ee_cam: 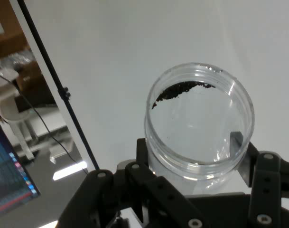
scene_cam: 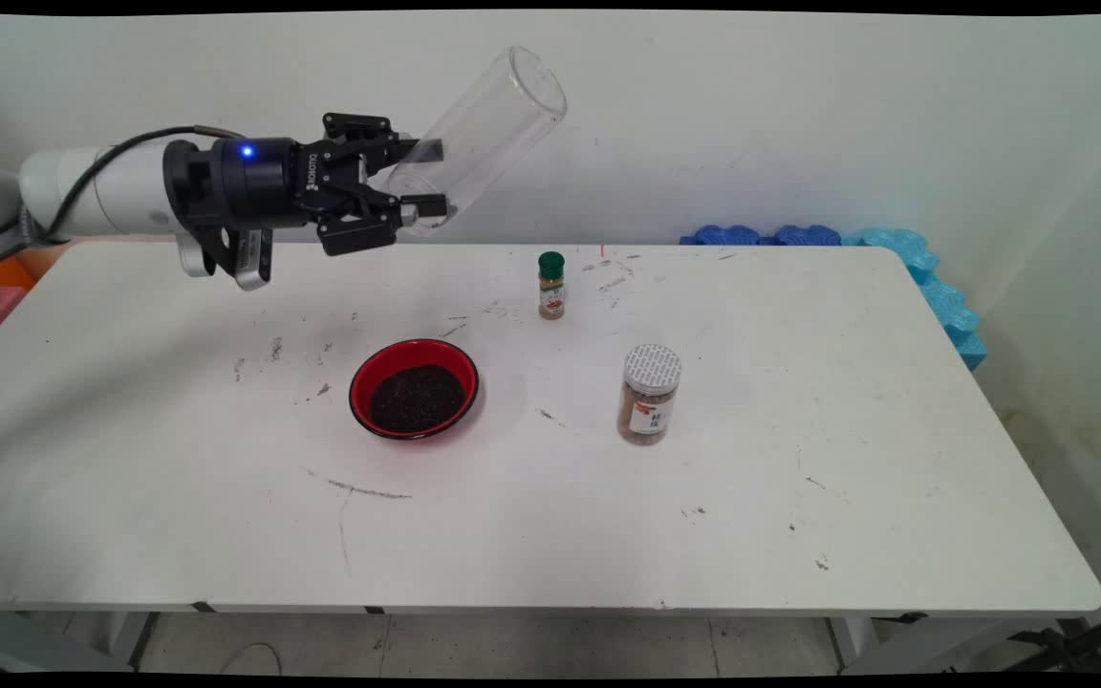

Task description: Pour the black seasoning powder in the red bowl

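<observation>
A clear plastic jar (scene_cam: 479, 134) is held tilted, clamped near its base by the end effector (scene_cam: 424, 177), above the bench (scene_cam: 799, 497), over a red bowl (scene_cam: 414, 388) of dark grains.

In the frame's upper left, the jaws hold a cup (scene_cam: 479, 134) high above the tabletop (scene_cam: 799, 516). Below it, left of centre, sits a bowl (scene_cam: 414, 388). A small bottle (scene_cam: 550, 285) stands behind centre; a jar (scene_cam: 650, 394) stands right of the bowl.
</observation>
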Robot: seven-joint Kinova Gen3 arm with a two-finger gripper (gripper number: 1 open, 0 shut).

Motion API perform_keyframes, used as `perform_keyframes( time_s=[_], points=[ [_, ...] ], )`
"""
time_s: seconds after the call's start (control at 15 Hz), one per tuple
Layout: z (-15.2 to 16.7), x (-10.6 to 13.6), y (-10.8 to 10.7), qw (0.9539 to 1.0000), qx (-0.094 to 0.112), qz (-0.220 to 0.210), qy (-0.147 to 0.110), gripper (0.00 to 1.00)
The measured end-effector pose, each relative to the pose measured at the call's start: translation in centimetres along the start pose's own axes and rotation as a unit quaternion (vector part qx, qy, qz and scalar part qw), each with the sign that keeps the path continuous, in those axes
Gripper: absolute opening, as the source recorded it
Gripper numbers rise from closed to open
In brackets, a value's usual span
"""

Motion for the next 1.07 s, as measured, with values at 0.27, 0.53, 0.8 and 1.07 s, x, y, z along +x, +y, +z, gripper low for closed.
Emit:
perform_keyframes(
  time_s=[0.27, 0.53, 0.8, 1.07],
  points=[
    [-0.3, -0.4, -0.1, 0.9984, 0.015, 0.048, 0.023, 0.0],
    [-0.7, -0.8, 0.1, 0.9918, 0.033, 0.113, 0.049, 0.0],
    [-0.8, -1.2, 0.3, 0.9793, 0.055, 0.182, 0.069, 0.0],
    [-0.7, -1.8, 0.5, 0.9626, 0.078, 0.247, 0.081, 0.0]
  ],
)
